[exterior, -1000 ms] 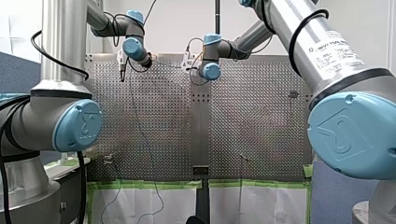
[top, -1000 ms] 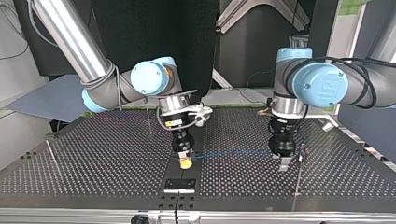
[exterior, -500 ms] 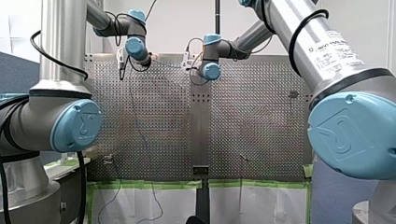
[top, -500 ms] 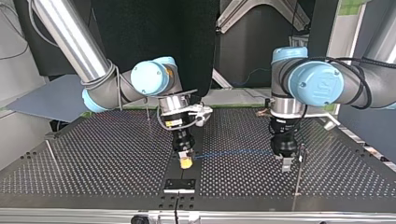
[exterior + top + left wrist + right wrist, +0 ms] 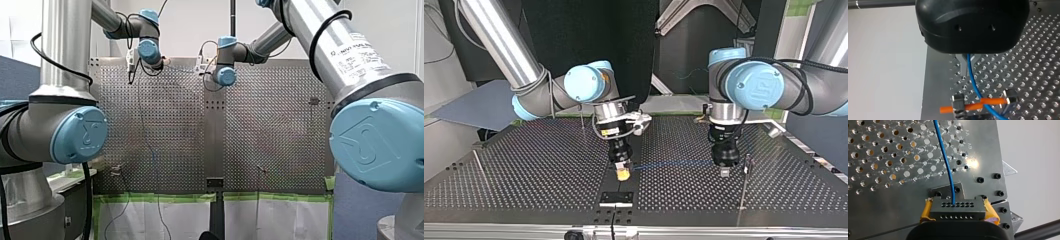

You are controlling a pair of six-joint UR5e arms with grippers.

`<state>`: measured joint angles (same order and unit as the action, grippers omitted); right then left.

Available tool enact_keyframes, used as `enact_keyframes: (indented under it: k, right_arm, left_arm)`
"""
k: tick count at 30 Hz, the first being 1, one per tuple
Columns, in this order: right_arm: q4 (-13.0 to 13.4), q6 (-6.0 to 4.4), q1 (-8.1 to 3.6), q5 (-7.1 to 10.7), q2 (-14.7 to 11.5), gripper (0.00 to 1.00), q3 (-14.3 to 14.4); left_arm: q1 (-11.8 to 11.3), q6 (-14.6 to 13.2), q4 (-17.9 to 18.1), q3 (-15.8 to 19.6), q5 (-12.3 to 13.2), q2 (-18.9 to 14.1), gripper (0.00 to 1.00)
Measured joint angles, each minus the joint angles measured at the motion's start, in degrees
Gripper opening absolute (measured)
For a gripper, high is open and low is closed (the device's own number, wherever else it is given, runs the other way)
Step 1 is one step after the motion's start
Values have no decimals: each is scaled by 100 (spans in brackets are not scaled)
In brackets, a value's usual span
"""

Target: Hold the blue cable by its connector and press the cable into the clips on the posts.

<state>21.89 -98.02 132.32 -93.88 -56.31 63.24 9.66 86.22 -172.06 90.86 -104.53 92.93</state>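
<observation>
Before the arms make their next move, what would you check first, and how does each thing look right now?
1. My right gripper clamps the connector: ok.
2. The blue cable runs straight between both grippers: ok.
3. My left gripper closes on the cable: no, its fingers stand apart.
4. Cable in the clip on the thin post: cannot tell.
5. Cable clear of the orange rod: cannot tell; they cross in the left wrist view.

My left arm's pincer (image 5: 724,172) now sits a little more to the top view's left, further from the thin post (image 5: 744,185) than before.
</observation>
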Motion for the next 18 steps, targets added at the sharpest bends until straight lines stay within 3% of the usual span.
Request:
enact_keyframes:
  k: [10, 18]
  right_arm:
    - [-58, 0, 12, -12, 0, 0, 32]
    - [-50, -6, 54, -47, 0, 0, 378]
  left_arm:
    - [91, 25, 73, 153, -109, 54, 0]
    - [288, 22, 267, 397, -254, 348, 0]
